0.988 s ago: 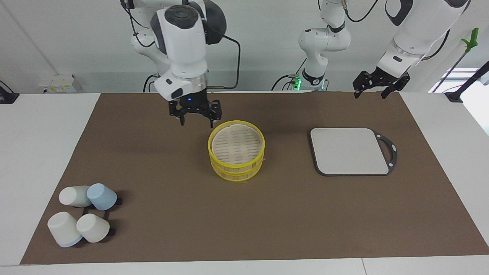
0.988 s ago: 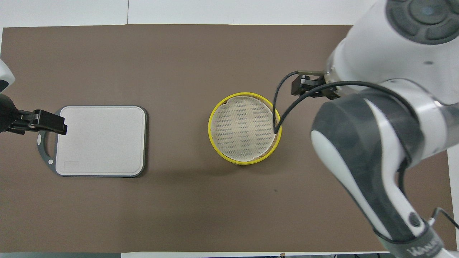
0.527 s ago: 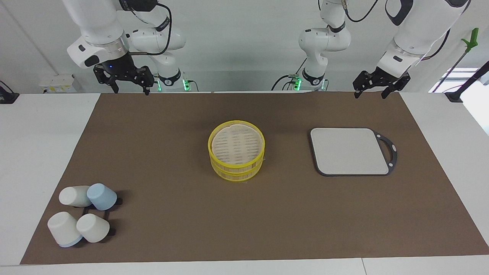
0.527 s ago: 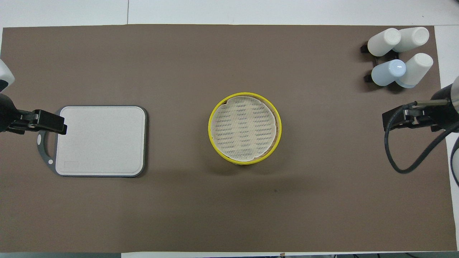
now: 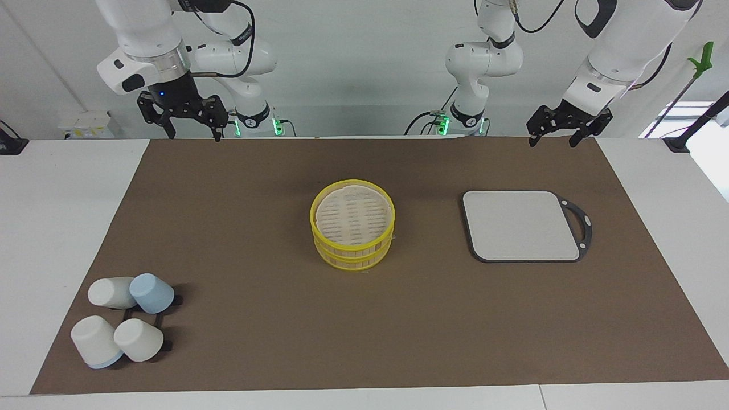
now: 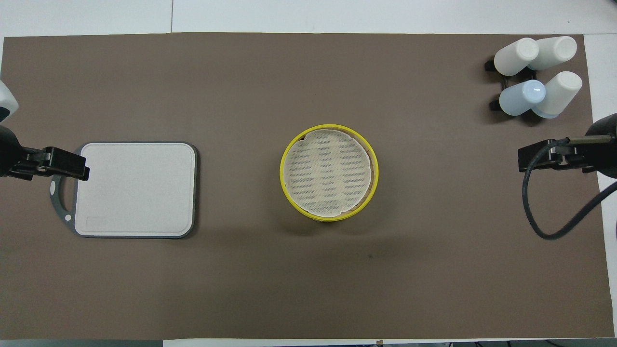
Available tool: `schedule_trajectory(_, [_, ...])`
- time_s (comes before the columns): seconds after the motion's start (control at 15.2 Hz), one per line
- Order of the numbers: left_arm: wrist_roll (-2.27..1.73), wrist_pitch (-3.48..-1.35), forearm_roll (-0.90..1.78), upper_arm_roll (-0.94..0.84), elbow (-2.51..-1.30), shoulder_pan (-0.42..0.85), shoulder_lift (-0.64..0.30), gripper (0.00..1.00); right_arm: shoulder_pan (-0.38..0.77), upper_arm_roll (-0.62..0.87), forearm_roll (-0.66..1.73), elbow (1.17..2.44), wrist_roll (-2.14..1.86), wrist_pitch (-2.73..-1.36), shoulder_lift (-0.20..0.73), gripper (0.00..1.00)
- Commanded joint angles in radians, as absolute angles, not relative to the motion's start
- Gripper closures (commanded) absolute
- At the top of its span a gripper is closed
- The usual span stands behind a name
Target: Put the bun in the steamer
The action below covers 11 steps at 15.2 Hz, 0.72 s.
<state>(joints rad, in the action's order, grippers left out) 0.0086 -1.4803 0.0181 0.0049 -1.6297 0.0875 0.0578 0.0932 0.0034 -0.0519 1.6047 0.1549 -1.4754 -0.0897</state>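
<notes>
The steamer [image 5: 352,228] stands in the middle of the brown mat, stacked with yellow rims and a perforated liner inside its open top; it also shows in the overhead view [image 6: 329,172]. No bun shows in either view. My right gripper [image 5: 194,135] is open and empty, raised over the mat's edge nearest the robots at the right arm's end; it shows in the overhead view [image 6: 542,156] too. My left gripper [image 5: 551,142] is open and empty, raised over the same edge at the left arm's end, by the board's handle in the overhead view [image 6: 65,165]. The left arm waits.
A grey square board [image 5: 521,225] with a dark handle lies toward the left arm's end, beside the steamer. Several white and blue cups [image 5: 122,322] lie on a black rack, farthest from the robots at the right arm's end. The brown mat [image 5: 256,319] covers the table.
My right gripper has drawn back from just beside the steamer, up to the mat's edge at the right arm's end, uncovering the cups in the overhead view. The left arm has not moved.
</notes>
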Motion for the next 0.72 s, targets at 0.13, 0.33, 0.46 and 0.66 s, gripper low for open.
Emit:
schedule_trajectory(0.13, [0.025, -1.483, 0.000, 0.003, -1.612, 0.083, 0.051, 0.00, 0.063, 0.011, -0.029, 1.644, 0.140, -1.479, -0.123, 0.00])
schedule_trajectory(0.33, [0.025, -1.483, 0.000, 0.003, -1.612, 0.083, 0.051, 0.00, 0.063, 0.005, 0.044, 1.647, 0.138, -1.499, -0.123, 0.00])
schedule_trajectory(0.46, [0.025, -1.485, 0.000, 0.003, -1.612, 0.083, 0.051, 0.00, 0.063, 0.003, 0.043, 1.652, 0.135, -1.494, -0.124, 0.00])
schedule_trajectory(0.66, [0.025, -1.483, 0.000, 0.003, -1.612, 0.084, 0.051, 0.00, 0.064, 0.003, 0.034, 1.652, 0.129, -1.496, -0.124, 0.00])
